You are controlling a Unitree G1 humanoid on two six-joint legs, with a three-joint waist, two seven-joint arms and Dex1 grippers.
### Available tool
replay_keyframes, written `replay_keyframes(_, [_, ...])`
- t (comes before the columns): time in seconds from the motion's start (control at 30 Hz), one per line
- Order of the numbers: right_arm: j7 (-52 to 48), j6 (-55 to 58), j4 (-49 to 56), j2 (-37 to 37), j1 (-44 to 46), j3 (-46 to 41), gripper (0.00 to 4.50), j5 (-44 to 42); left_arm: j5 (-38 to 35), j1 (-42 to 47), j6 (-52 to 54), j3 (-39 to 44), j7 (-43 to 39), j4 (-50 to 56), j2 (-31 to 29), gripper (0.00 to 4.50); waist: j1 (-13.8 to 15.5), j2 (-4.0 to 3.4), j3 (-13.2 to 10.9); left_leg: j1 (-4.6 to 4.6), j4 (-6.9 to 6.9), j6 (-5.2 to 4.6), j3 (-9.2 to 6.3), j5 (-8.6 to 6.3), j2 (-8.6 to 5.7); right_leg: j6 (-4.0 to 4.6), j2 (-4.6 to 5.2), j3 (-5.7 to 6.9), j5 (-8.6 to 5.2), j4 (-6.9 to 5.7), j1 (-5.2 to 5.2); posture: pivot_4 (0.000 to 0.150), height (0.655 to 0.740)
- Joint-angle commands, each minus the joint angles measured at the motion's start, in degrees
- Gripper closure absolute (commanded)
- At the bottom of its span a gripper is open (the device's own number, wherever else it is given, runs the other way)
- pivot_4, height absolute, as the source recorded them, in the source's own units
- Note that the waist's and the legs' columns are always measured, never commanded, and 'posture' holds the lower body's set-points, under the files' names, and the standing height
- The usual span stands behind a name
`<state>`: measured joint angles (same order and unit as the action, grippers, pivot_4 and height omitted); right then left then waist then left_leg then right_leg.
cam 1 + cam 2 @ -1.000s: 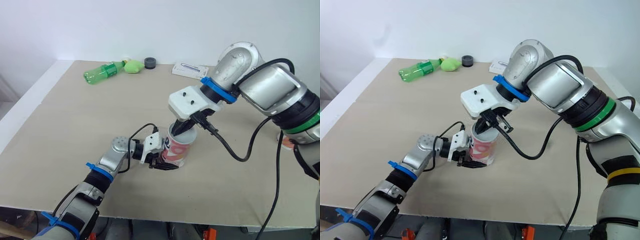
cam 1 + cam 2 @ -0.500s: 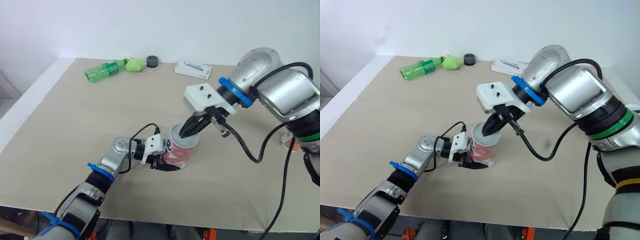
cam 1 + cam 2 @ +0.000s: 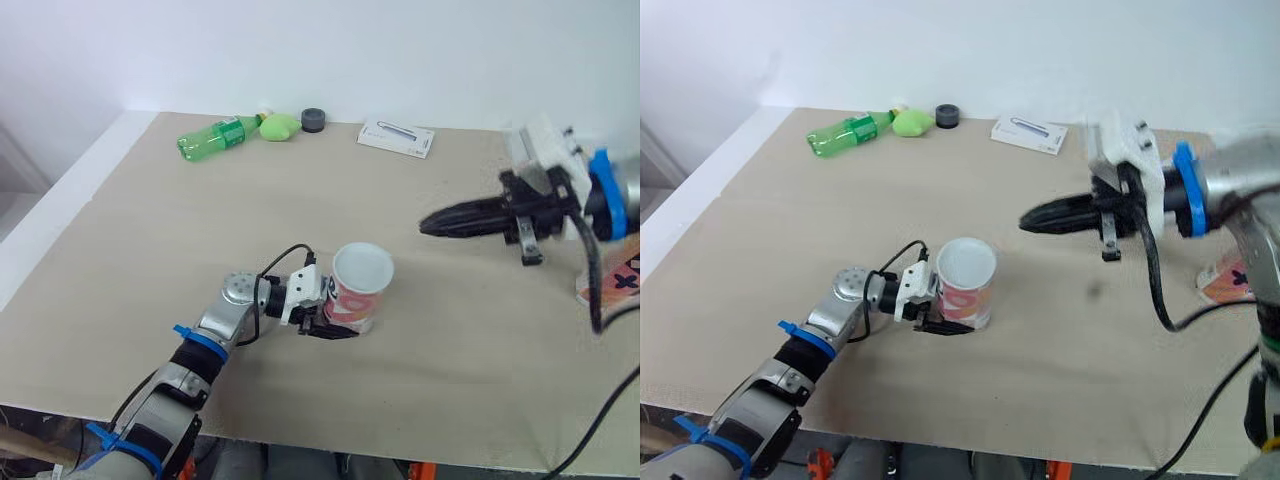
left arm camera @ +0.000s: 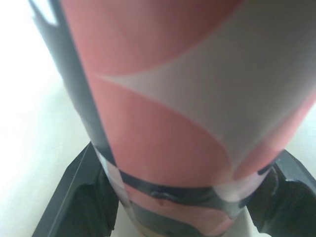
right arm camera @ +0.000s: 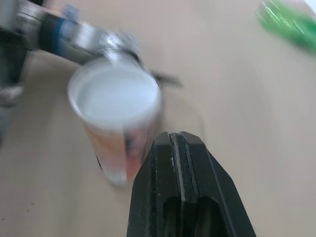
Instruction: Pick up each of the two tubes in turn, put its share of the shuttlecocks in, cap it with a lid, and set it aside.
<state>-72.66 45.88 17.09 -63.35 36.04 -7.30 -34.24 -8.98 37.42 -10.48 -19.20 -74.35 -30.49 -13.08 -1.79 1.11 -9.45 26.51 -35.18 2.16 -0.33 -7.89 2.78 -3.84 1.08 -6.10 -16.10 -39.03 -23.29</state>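
Note:
A pink and white tube stands upright near the table's front, and its top face looks flat and white. My left gripper is half open around the tube's lower part, with one black finger on each side of its base. My right gripper hangs in the air to the right of the tube, well apart from it. It is shut with nothing in it, and its tips point toward the tube. A second pink and white object sits at the table's right edge, partly hidden behind my right arm.
Along the far edge of the table lie a green plastic bottle, a light green lump, a dark grey ring-shaped piece and a flat white box. A black cable hangs from my right wrist.
My right gripper has pulled out from the tube's top and swung away to the right. The tube's top now shows white. My left gripper has kept its hold.

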Motion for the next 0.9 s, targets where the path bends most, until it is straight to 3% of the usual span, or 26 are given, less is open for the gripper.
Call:
replay_keyframes(0.03, [6.3,3.3,8.3,0.4,-8.7,-10.0,4.5,-2.0,2.7,2.4,-2.8,-0.1,1.3,-5.1,0.8,0.88,0.1,-0.07,0.0,0.0,0.0,-0.01,-0.02,0.01,-0.04,-0.03,0.01,-0.01,0.02,0.0,0.03,0.15,0.7294])
replay_keyframes(0.1, [8.5,4.4,11.7,1.4,-14.6,-12.6,4.5,-2.6,3.0,3.3,-3.5,-0.1,1.1,-7.9,1.4,0.12,-0.1,-0.09,0.0,-0.02,-0.1,-0.04,-0.04,0.0,-0.04,-0.11,-0.01,0.0,0.04,-0.02,0.08,0.15,0.7294])
replay_keyframes(0.33, [12.6,5.7,16.5,4.0,-25.8,-14.2,4.5,-5.2,1.8,3.3,-4.7,0.7,-2.8,-8.8,0.9,0.05,-0.3,-0.08,0.0,-0.11,-0.29,-0.14,-0.02,0.09,-0.03,-0.43,0.01,-0.03,0.03,0.0,0.22,0.15,0.7294])
replay_keyframes(0.37, [12.6,4.9,17.0,4.0,-27.3,-13.8,4.0,-4.9,1.6,3.1,-4.5,1.0,-2.5,-8.2,0.6,0.0,-0.3,-0.08,0.0,-0.11,-0.29,-0.17,0.0,0.11,-0.03,-0.41,0.01,-0.06,0.04,0.0,0.22,0.15,0.7294])
replay_keyframes(0.47, [13.1,3.3,17.0,4.3,-30.6,-12.3,3.3,-3.4,0.6,1.6,-4.2,1.9,-2.8,-4.6,-0.9,0.0,-0.4,-0.07,0.0,-0.1,-0.28,-0.18,-0.02,0.12,-0.01,-0.43,-0.01,-0.05,0.05,0.0,0.22,0.15,0.7294])
replay_keyframes(0.6, [13.2,1.9,15.9,4.7,-33.4,-11.0,1.13,-3.6,-1.8,-1.8,-1.0,3.3,-5.0,2.5,-4.8,0.0,-0.8,-0.07,0.0,-0.1,-0.19,-0.18,-0.03,0.12,0.0,-0.49,-0.04,-0.05,0.07,0.0,0.18,0.15,0.7294])
replay_keyframes(0.7, [12.7,0.9,15.4,5.0,-35.2,-10.5,0.05,-3.7,-3.3,-4.3,1.3,4.6,-5.0,7.9,-8.0,0.0,-0.8,-0.05,0.0,-0.1,-0.18,-0.18,-0.04,0.12,0.01,-0.49,-0.04,-0.05,0.05,0.0,0.19,0.15,0.7294])
replay_keyframes(0.9, [18.8,-0.3,15.3,12.7,-34.2,-3.8,0.02,-3.0,-6.7,-12.3,5.2,11.3,-3.5,19.6,-17.5,0.0,-1.1,0.11,-0.1,-0.13,-0.21,-0.18,-0.02,0.12,0.11,-0.41,-0.05,-0.02,0.06,0.0,0.21,0.15,0.7294])
